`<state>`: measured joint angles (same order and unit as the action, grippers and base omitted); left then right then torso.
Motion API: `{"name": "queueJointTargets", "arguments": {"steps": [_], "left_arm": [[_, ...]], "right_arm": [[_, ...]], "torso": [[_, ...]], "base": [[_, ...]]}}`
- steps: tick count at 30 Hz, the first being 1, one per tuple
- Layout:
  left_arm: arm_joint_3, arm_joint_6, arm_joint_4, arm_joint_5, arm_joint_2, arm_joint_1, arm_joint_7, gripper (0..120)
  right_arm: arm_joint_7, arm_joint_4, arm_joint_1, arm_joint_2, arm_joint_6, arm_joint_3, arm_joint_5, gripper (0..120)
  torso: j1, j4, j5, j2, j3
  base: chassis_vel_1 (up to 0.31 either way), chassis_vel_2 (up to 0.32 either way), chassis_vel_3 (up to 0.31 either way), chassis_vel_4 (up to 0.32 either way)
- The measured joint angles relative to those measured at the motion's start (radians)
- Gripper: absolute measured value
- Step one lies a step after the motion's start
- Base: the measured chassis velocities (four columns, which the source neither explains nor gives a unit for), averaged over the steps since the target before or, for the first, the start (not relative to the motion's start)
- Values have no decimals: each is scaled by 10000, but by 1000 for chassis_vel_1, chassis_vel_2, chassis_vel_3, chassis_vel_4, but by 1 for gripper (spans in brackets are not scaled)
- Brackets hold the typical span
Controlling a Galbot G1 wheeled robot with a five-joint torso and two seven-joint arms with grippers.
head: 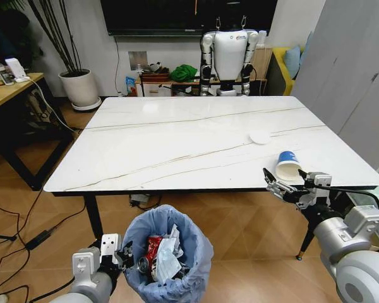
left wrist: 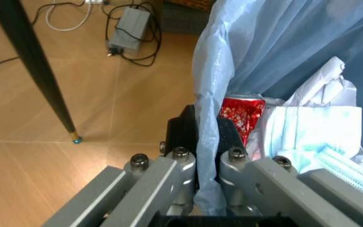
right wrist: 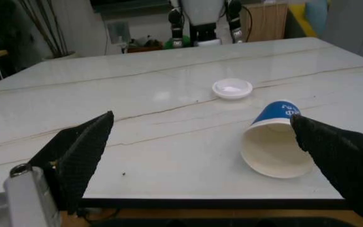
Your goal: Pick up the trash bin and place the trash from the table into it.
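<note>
The trash bin with its light blue liner hangs low in front of the table. My left gripper is shut on its rim, one finger inside and one outside the liner. Inside the bin lie a red can and white tissues. A blue-white paper cup lies on its side near the table's front right edge, its mouth toward me, and a white round lid rests just behind it. My right gripper hovers open at the table edge, level with the cup and slightly to its left.
A white humanoid robot stands behind the table. A potted plant and a wooden desk are at the left, with cables on the floor. A grey cabinet lines the right side. A black table leg stands near the bin.
</note>
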<state>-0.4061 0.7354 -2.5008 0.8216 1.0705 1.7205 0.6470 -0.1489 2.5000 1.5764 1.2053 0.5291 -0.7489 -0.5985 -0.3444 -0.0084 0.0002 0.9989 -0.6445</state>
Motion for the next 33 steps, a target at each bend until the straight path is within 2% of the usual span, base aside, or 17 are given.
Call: {"name": "queueJointTargets", "arguments": {"steps": [26, 33], "left_arm": [[-31, 0, 9, 22, -35, 59, -17, 0], [-14, 0, 9, 14, -21, 64, -16, 0]], "right_arm": [[198, 0, 23, 197, -62, 241, 269, 100], [44, -20, -180, -106, -451, 512, 506, 100]], "torso": [[0, -1, -4, 0, 0], [0, -1, 0, 0, 0]], "base": [[-104, -107, 99, 106], [-74, -73, 82, 75]]}}
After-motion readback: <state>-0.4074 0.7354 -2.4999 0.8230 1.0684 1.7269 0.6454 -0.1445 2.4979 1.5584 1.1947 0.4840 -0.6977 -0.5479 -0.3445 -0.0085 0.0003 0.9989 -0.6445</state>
